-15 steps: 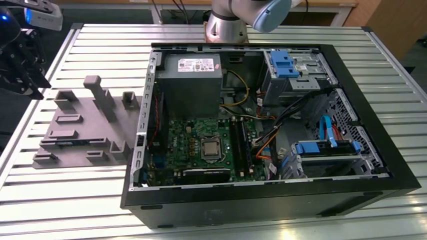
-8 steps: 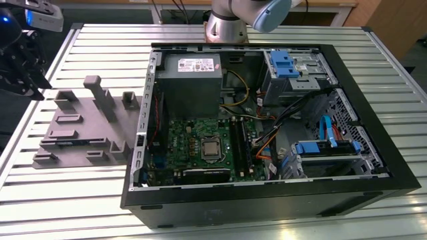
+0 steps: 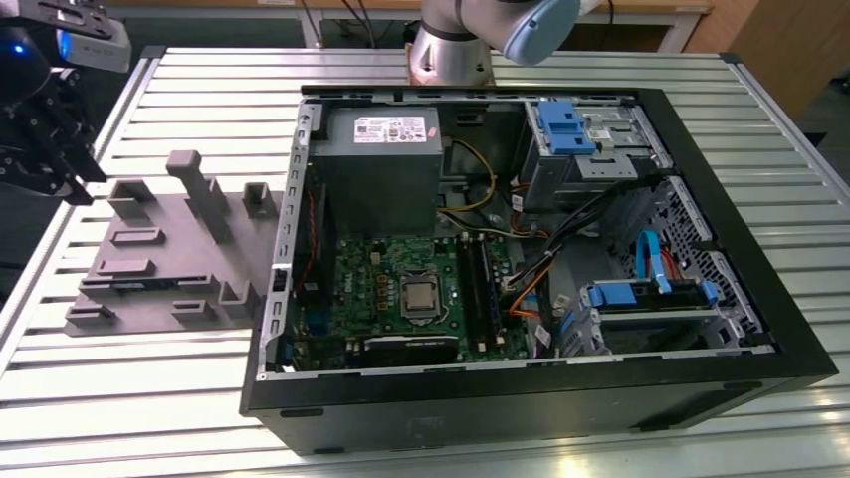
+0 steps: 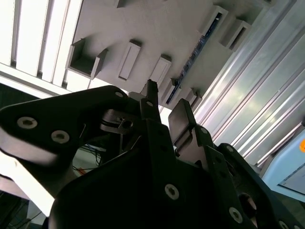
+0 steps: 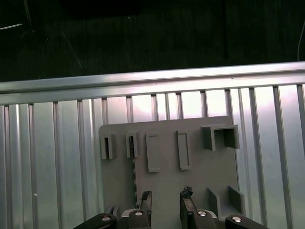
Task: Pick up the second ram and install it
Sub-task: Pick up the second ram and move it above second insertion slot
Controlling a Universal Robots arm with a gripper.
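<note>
The second ram (image 5: 134,174) stands on edge in a holder of the grey fixture plate (image 5: 209,171), a thin dark stick. It also shows as a dark strip near the plate's front in the exterior view (image 3: 126,286) and in the second wrist view (image 4: 190,62). My gripper (image 5: 165,195) hangs above the plate, open, with nothing between its fingers. The ram lies well below the fingertips (image 5: 145,196). In the exterior view the gripper (image 3: 67,174) is over the table's left edge, above and to the left of the plate (image 3: 166,299).
An open black computer case (image 3: 531,398) fills the middle and the exterior view's right, with a green motherboard (image 3: 385,289), black slot rails (image 3: 479,289), a power supply (image 3: 378,149) and blue drive brackets (image 3: 564,124). The slatted metal table (image 3: 133,398) ends close to the plate's left.
</note>
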